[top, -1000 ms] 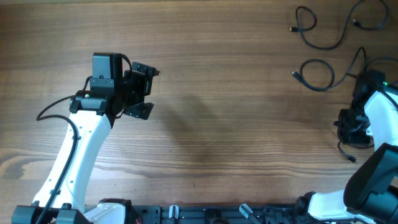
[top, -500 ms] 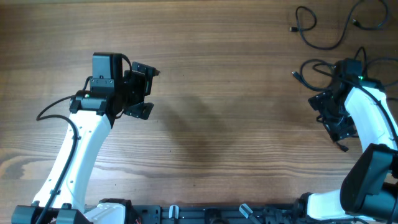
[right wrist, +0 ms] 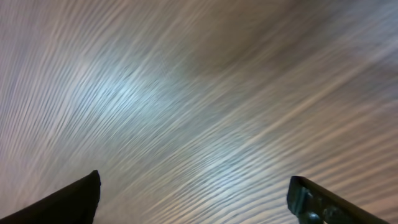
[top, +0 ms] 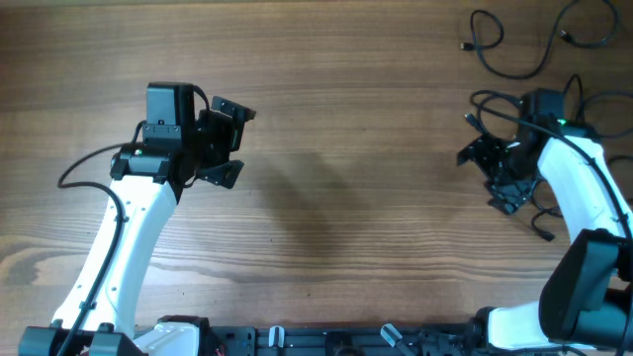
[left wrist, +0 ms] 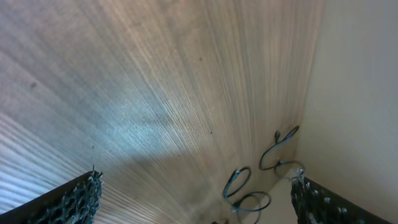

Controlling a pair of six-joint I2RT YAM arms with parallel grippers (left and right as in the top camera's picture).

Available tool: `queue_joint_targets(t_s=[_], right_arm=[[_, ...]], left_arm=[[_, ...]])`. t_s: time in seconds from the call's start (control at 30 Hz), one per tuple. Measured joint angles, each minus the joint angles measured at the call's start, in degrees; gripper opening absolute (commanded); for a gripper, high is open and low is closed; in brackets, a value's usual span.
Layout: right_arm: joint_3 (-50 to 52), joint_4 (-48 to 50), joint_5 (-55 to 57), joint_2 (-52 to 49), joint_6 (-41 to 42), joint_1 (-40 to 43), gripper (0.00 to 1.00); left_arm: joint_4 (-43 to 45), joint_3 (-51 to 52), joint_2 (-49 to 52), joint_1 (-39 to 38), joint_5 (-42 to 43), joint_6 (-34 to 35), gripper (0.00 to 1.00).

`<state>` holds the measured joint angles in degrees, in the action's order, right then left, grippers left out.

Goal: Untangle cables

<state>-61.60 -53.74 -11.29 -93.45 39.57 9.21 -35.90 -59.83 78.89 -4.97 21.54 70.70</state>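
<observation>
Several thin black cables lie at the table's far right. One curls at the top [top: 492,57], another runs off the upper right corner [top: 584,30], and a looped one [top: 485,99] passes under my right arm. A short cable end [top: 545,231] lies beside that arm. My right gripper [top: 489,178] hovers open and empty just in front of the looped cable; its wrist view shows only blurred wood between the fingertips [right wrist: 62,202]. My left gripper [top: 237,143] stands open and empty at the left. Its wrist view shows cable loops [left wrist: 236,183] far off.
The wooden table [top: 356,198] stretches bare between the two arms. The table's far edge meets a pale wall [left wrist: 360,93] in the left wrist view. Both arm bases and a dark rail [top: 326,341] line the near edge.
My right gripper has opened and swung up and left from the right edge toward the looped cable. The left arm has not moved.
</observation>
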Motion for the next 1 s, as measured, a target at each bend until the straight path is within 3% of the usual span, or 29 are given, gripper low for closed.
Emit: queue_joint_targets(t_s=[0.23, 0.37, 0.5, 0.63, 0.8, 1.0], right_arm=[[0.02, 2.49, -6.47, 1.53, -5.44, -7.58, 1.00], [0.07, 2.82, -7.17, 11.56, -6.60, -13.25, 1.00], [0.07, 3.43, -6.32, 23.87, -7.91, -21.53, 1.00], [0.07, 1.90, -3.82, 29.57, -8.39, -30.62, 1.00], [0.07, -0.24, 1.97, 30.27, -7.30, -38.71, 1.00], [0.07, -1.29, 6.88, 30.32, -7.06, -39.67, 1.00]], left_arm=[[-0.28, 0.00, 0.00, -1.44, 0.87, -21.16, 1.00], [-1.44, 0.00, 0.00, -1.46, -0.33, -28.72, 1.00], [-1.44, 0.00, 0.00, -1.46, -2.03, -30.64, 1.00], [-1.44, 0.00, 0.00, -1.46, -2.25, -31.04, 1.00], [-1.44, 0.00, 0.00, -1.46, -2.27, -31.06, 1.00], [-1.44, 0.00, 0.00, -1.46, -2.27, -31.08, 1.00]])
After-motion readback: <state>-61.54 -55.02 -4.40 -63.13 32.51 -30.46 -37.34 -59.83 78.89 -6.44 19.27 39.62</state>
